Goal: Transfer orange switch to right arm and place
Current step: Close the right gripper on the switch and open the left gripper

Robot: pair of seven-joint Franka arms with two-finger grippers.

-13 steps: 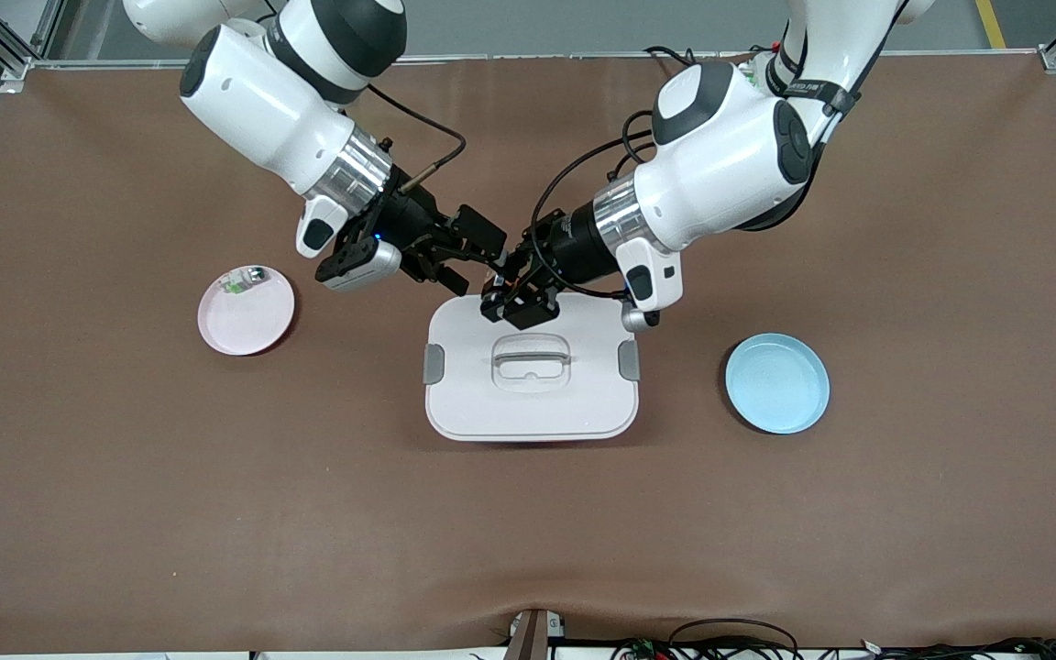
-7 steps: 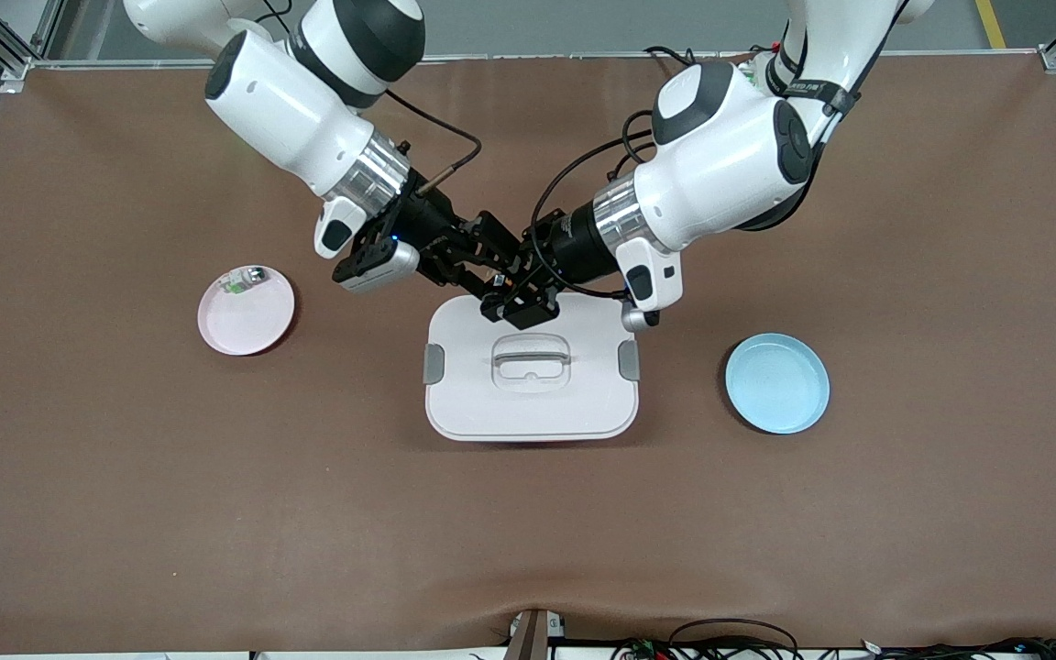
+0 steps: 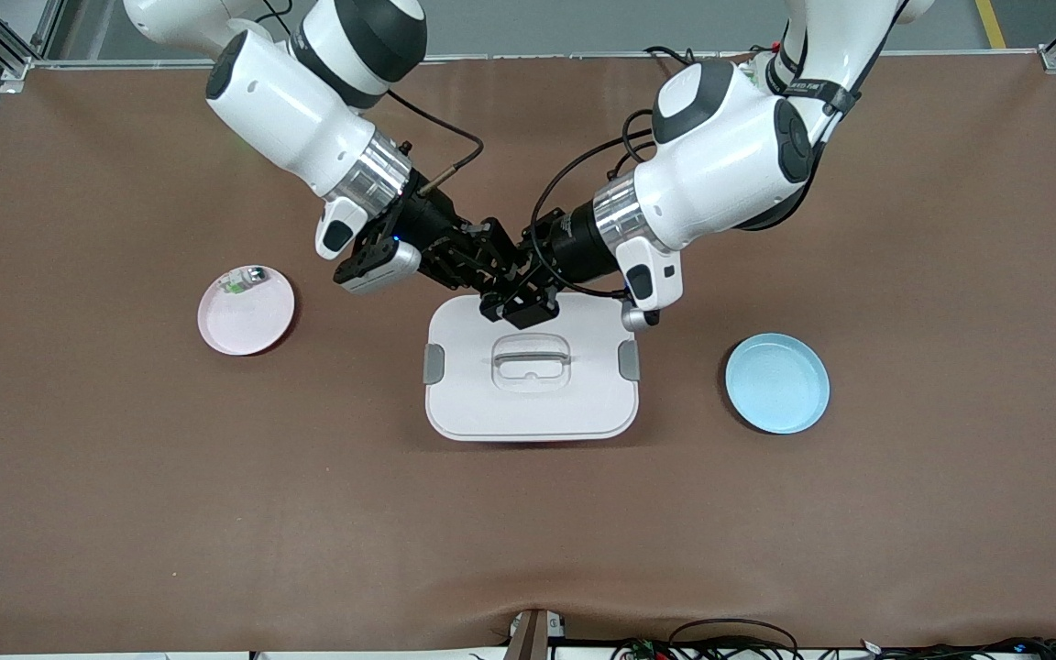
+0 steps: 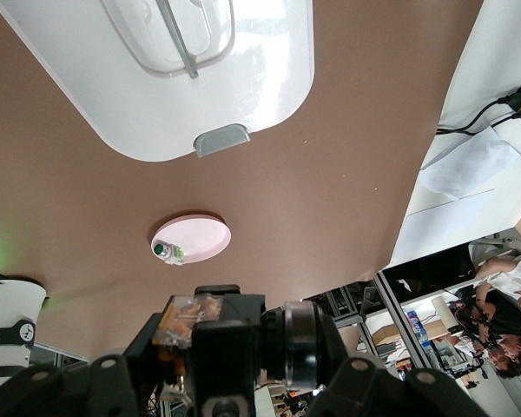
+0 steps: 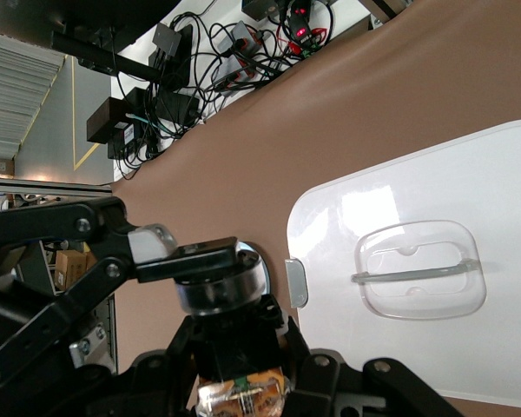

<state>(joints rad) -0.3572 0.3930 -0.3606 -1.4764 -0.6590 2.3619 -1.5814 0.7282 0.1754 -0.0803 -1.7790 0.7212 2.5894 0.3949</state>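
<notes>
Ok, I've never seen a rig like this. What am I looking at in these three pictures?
Two white robot arms work at a brown table. One picture looks down from across the table; the other two come from cameras on each arm's wrist. The left gripper and right gripper meet over the white lidded box. The left one holds the orange switch, a clear part with orange-brown inside, for handing over. A pink plate with a small clear-white part lies toward the right arm's end, and a blue plate toward the left arm's.

I see the orange switch (image 5: pixel 240 395), clear with orange-brown inside, pinched between both end effectors above the desk.
</notes>
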